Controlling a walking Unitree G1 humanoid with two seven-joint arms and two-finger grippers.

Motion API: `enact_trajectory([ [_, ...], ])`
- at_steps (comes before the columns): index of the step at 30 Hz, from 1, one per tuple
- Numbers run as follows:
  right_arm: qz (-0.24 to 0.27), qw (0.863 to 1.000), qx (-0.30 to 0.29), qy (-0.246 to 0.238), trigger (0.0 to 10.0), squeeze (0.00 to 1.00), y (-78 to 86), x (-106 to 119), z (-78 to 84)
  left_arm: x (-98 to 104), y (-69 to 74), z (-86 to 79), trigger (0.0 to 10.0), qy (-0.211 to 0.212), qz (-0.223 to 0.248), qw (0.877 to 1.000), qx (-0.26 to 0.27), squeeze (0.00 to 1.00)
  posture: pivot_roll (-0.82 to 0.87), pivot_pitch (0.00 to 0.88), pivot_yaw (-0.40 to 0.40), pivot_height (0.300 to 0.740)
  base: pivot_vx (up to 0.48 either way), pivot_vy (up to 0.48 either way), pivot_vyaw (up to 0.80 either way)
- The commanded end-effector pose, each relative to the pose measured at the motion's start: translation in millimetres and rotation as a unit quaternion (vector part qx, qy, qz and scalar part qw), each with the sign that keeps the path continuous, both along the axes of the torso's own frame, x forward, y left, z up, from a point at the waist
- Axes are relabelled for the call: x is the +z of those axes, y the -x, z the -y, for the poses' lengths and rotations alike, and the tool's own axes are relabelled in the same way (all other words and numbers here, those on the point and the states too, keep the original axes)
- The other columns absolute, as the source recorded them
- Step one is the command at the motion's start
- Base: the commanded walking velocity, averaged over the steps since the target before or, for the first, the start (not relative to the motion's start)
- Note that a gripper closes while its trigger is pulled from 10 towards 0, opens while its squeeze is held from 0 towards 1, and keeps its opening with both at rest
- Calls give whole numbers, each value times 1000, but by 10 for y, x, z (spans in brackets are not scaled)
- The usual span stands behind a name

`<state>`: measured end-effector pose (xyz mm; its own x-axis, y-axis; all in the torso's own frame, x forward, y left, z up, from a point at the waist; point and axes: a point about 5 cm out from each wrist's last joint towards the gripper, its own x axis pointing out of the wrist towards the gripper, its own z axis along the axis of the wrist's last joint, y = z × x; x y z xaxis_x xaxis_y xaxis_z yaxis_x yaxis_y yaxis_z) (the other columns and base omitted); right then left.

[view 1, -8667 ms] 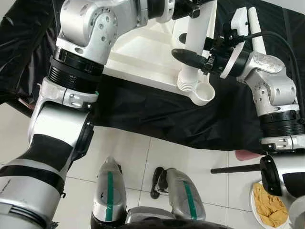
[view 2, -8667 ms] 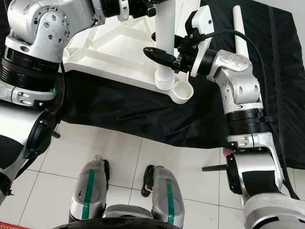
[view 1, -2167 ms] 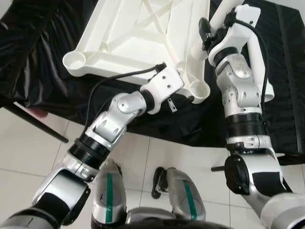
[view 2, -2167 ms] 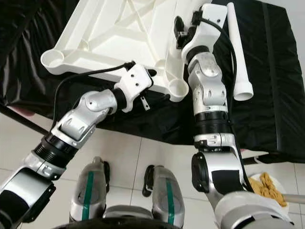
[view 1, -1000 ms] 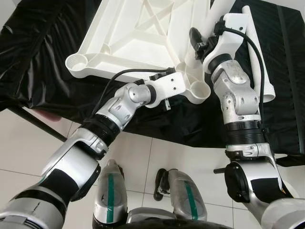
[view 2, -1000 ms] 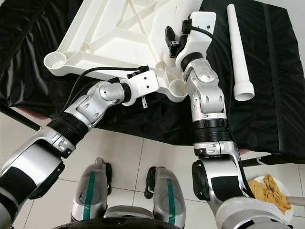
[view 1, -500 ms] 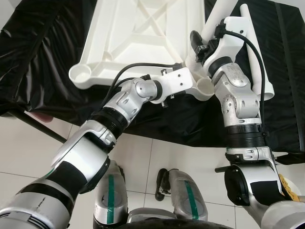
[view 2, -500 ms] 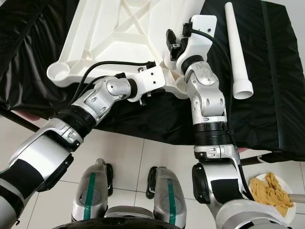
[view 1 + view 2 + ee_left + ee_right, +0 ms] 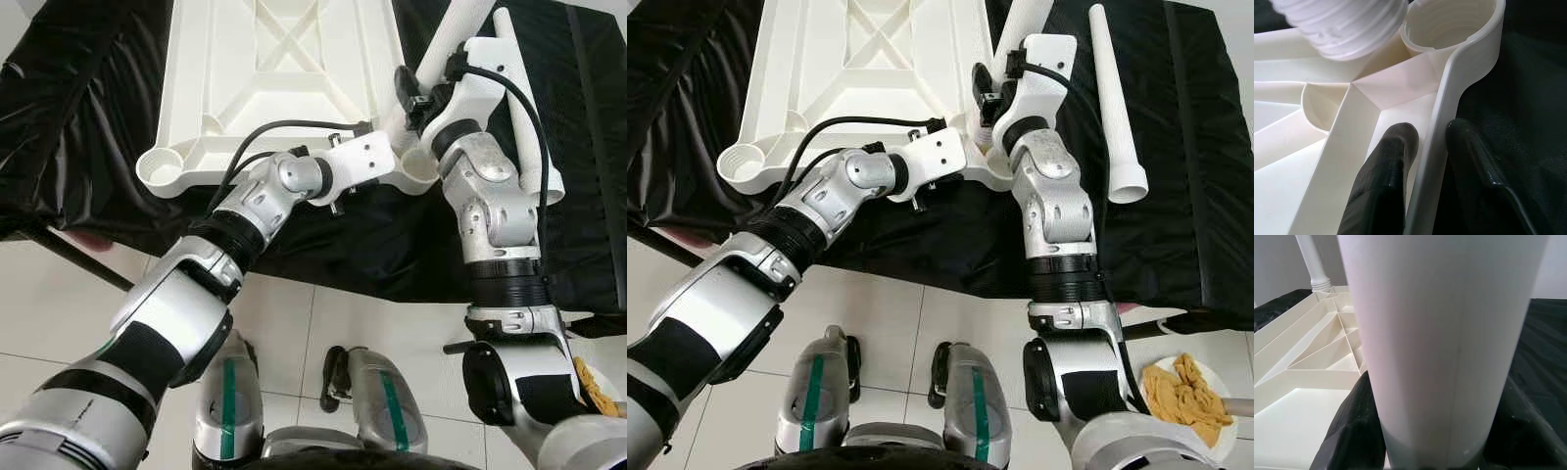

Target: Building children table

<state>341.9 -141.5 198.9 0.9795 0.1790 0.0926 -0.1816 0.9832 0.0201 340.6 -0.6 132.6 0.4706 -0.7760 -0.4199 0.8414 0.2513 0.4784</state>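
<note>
The white plastic tabletop (image 9: 284, 78) lies upside down on a black cloth (image 9: 88, 117) that covers the bench, its ribbed underside up, with one near corner at the bench's front edge. At that corner sits an open round socket (image 9: 1449, 24) for a leg.

The left gripper (image 9: 1427, 142) reaches in from the front edge and holds its open fingers astride the tabletop's outer rim just beside that socket — one black finger (image 9: 1388, 161) inside the rim on the white ribs, the other outside over the cloth, but the fingers are not yet clamped on the rim wall. The ribbed end of a white leg hangs close above the socket in the left wrist view.

The right gripper (image 9: 991, 93) is at the same near corner, its black fingers (image 9: 1356, 431) closed around the white table leg (image 9: 1449, 333), one on each side. That leg slants up and away from the corner socket toward the back of the bench.

Another leg (image 9: 1114, 98) lies loose on the cloth toward the right edge, well apart from the tabletop, its wide end toward the front. In the right wrist view a further leg (image 9: 1312, 259) stands upright at a far corner of the tabletop.

On the tiled floor (image 9: 921, 313) to the right stands a white plate (image 9: 1146, 401) with yellow-brown pieces in it.
</note>
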Motion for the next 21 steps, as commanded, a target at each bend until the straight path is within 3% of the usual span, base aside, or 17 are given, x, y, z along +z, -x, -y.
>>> enact_trajectory([
  [1,4,1000,-8,1,10000,0,14,22,67,82,-125,-127,10000,2,38,998,52,0,68,56,-14,740,0,0,0],
  [4,5,1000,-13,2,10000,0,18,33,102,81,-154,-165,10000,6,29,998,62,0,66,61,-16,740,0,0,0],
  [5,5,1000,-13,2,10000,0,19,36,106,84,-164,-179,10000,6,30,997,65,1000,66,63,-17,740,0,0,0],
  [11,2,1000,-9,5,10000,0,29,47,123,108,-202,-228,10000,-4,47,996,78,1000,63,66,-18,740,0,0,0],
  [12,1,1000,-8,8,10000,0,34,51,136,130,-209,-239,10000,-2,51,996,78,0,63,67,-18,740,0,0,0],
  [17,-5,1000,-5,15,10000,0,49,53,192,225,-210,-246,10000,26,45,996,78,0,59,68,-21,740,0,0,0],
  [21,-11,1000,3,28,10000,0,71,50,226,485,-170,-212,10000,106,32,991,69,0,58,72,-24,740,0,0,0],
])
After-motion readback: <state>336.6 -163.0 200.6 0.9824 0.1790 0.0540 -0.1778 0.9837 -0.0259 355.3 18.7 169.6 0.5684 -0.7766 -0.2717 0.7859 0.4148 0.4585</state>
